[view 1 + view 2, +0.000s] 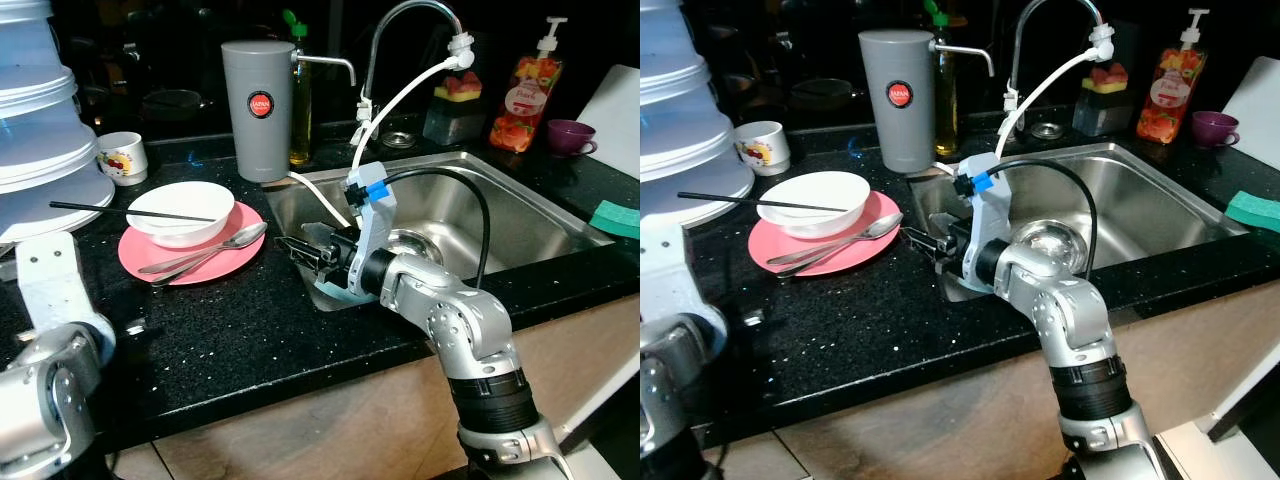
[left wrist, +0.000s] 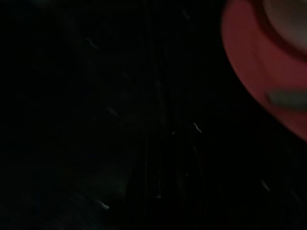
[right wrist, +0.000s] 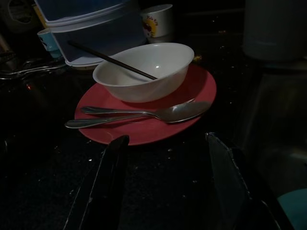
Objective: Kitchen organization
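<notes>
The left wrist view is almost wholly dark and blurred; beside the left claw only part of the pink plate (image 2: 268, 76) can be made out, cut by the frame's edge, with a pale smear that may be the bowl above it.

The stack of translucent containers (image 1: 40, 110), far left of the right claw (image 1: 300, 248), runs off the top and left edges. The white board (image 1: 615, 115) beyond the sink is cut by the right edge.

The label on the soap bottle (image 1: 523, 95) and the mug's print (image 1: 122, 158) are too small to read. The left arm (image 1: 45, 370) is cropped, its claw out of sight.
</notes>
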### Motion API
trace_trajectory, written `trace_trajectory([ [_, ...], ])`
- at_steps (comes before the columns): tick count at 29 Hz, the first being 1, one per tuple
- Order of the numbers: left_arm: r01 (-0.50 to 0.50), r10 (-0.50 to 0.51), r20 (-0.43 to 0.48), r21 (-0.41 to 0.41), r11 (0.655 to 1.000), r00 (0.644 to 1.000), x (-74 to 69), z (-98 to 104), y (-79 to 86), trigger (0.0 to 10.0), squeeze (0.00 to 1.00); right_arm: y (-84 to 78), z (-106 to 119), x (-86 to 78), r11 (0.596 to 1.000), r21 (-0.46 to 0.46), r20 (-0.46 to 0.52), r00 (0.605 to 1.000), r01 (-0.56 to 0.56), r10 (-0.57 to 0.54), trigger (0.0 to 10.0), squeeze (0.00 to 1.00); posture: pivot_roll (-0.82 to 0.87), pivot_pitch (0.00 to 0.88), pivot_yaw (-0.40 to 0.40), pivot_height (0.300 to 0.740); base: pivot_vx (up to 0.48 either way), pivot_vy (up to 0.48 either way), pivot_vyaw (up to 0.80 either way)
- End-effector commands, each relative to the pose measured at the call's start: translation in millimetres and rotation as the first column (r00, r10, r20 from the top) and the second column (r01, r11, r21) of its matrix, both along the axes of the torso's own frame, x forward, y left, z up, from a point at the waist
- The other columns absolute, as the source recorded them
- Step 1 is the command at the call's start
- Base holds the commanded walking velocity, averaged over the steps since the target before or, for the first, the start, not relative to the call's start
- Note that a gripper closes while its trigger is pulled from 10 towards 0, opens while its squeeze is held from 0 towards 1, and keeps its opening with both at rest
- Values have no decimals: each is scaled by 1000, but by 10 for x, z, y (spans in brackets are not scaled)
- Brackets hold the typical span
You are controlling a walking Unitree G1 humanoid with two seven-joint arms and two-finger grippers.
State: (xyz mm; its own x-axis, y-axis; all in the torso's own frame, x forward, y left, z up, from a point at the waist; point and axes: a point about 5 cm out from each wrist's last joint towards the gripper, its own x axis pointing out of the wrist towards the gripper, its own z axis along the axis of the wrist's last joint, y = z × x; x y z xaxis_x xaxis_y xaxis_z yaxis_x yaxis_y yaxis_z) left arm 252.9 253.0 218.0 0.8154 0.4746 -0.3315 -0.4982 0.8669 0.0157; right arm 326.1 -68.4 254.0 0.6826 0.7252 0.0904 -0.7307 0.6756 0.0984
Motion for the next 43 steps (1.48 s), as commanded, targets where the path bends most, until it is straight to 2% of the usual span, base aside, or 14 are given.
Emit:
trace_trajectory([
  [1,-31,25,68,86,996,997,24,157,22,0,0,14,24,-27,1000,12,0,1000,-18,18,10000,0,7,27,17,740,0,0,0],
  [10,-62,17,224,197,979,974,67,512,26,0,0,9,31,-26,1000,13,2,1000,-19,19,10000,0,6,29,19,740,0,0,0],
  [14,249,-297,398,170,954,868,237,769,-372,0,0,-1,53,-12,999,24,0,1000,-23,23,10000,0,9,32,8,740,0,0,0],
  [15,249,-297,398,170,954,868,237,769,-372,0,0,-1,53,-12,999,24,0,1000,-23,23,10000,0,9,32,8,740,0,0,0],
  [16,364,-388,453,142,920,803,257,829,-515,0,0,-3,61,-5,999,26,0,1000,-22,22,10000,0,8,35,7,740,0,0,0],
  [17,534,-507,537,119,837,674,261,930,-727,0,0,-9,80,8,999,35,2,1000,-17,17,10000,0,5,36,6,740,0,0,0],
  [21,740,-684,589,204,641,430,187,1069,-958,0,0,-46,162,44,994,107,14,999,30,-32,10000,0,2,37,6,740,0,0,0],
  [23,824,-756,555,205,528,346,178,1040,-985,0,0,-98,237,79,981,175,19,996,84,-89,10000,0,-2,38,10,740,0,0,0],
  [27,840,-798,485,206,501,357,226,955,-914,0,0,-156,301,113,959,248,12,989,138,-145,10000,0,-13,39,15,740,0,0,0],
  [28,825,-812,433,228,518,390,270,903,-850,0,0,-193,335,129,943,291,6,985,164,-173,10000,0,-19,40,18,740,0,0,0],
  [29,812,-814,395,230,537,427,324,849,-770,0,0,-243,364,141,917,350,-5,979,193,-204,10000,1000,-20,42,15,740,0,0,0],
  [34,811,-815,351,207,547,460,396,771,-665,0,0,-327,384,162,866,438,-38,968,240,-248,10000,1000,-22,41,10,740,0,0,0],
  [37,884,-877,331,196,424,347,355,720,-751,0,0,-362,426,124,822,521,-11,965,229,-262,10000,1000,-25,42,17,740,0,0,0],
  [43,929,-899,384,207,306,211,292,744,-921,0,0,-250,405,54,836,524,2,981,164,-194,10000,1000,-26,42,25,740,0,0,0],
])
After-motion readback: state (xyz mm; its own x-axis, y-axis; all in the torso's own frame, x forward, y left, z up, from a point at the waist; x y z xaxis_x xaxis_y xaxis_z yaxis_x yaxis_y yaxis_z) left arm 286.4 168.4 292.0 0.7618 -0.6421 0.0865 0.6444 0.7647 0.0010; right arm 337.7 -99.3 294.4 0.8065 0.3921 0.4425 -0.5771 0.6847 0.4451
